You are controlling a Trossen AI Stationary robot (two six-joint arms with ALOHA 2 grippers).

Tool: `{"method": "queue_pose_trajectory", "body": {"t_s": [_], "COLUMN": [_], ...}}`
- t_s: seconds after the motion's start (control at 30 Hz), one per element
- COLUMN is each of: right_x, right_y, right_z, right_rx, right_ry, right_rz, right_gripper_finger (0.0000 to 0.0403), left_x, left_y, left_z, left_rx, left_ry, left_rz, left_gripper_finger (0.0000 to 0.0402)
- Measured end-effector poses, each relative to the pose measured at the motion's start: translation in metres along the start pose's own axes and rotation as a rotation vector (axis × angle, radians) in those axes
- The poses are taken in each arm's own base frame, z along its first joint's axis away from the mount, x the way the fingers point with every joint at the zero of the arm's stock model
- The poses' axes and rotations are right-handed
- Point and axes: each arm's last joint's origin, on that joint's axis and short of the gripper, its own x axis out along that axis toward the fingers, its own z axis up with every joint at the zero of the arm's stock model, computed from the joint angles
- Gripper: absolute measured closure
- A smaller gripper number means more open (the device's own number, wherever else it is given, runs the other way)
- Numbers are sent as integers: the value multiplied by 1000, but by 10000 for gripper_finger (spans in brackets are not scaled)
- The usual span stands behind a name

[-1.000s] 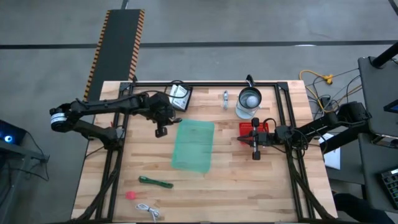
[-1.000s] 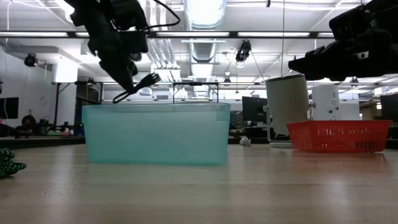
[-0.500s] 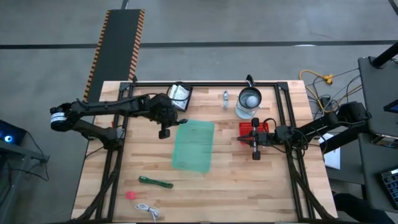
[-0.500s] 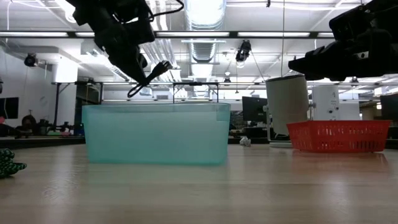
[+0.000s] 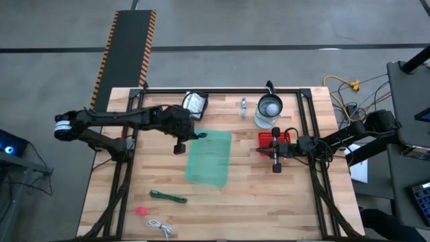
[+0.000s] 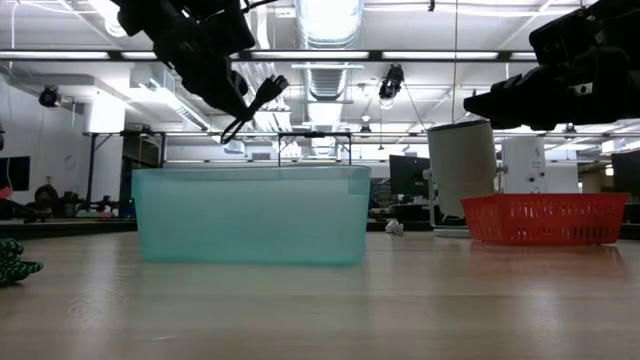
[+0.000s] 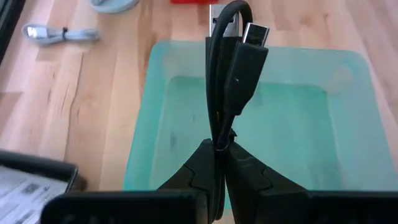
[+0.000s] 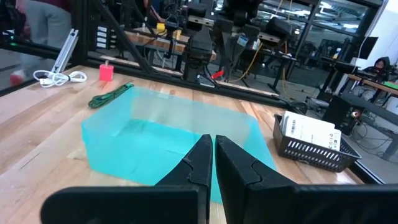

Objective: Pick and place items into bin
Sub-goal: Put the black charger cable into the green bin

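A folded black cable (image 7: 233,68) with plug ends is held by my left gripper (image 7: 219,149), which is shut on it. In the high view my left gripper (image 5: 190,134) is at the far left corner of the translucent teal bin (image 5: 209,158). In the low view the cable (image 6: 255,100) hangs above the bin's rim (image 6: 250,170). My right gripper (image 5: 263,149) waits shut beside the red basket (image 5: 282,138). A green stick (image 5: 168,197), a pink bit (image 5: 141,210) and a white coiled cable (image 5: 160,227) lie on the near left of the table. My left gripper pinches the folded strands of the black cable (image 7: 217,134) between its two fingers. It comes from the table's left, slanting down. The plug ends (image 7: 249,37) stick out past the fingertips over the bin. The cable is lifted clear of the bin and the table.
A black tray with white packets (image 5: 195,102) sits at the far edge, left of a small silver piece (image 5: 243,106) and a glass jug (image 5: 269,111). Black frame rails run along the table's far, left and right sides.
My left gripper has carried the black cable toward the table's right, from beside the bin to over its far left corner. It has risen slightly and tipped more level. The cable's plug ends now stand higher above the rim. The gripper stays shut on it.
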Motion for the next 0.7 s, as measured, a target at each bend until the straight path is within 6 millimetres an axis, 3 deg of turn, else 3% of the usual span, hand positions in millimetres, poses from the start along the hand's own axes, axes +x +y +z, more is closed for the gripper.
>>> {"method": "queue_pose_trajectory", "body": {"t_s": [0.2,0.7], "right_x": [0,0], "right_y": [0,1], "right_z": [0,-4], "right_rx": [0,-6], "right_ry": [0,32], "right_rz": [0,5], "right_gripper_finger": [394,394], "left_x": [14,47], "left_y": [-6,0], "left_z": [8,22], "left_rx": [55,63], "left_ry": [-48,58], "left_rz": [-57,-78], "left_gripper_finger": [391,391]}}
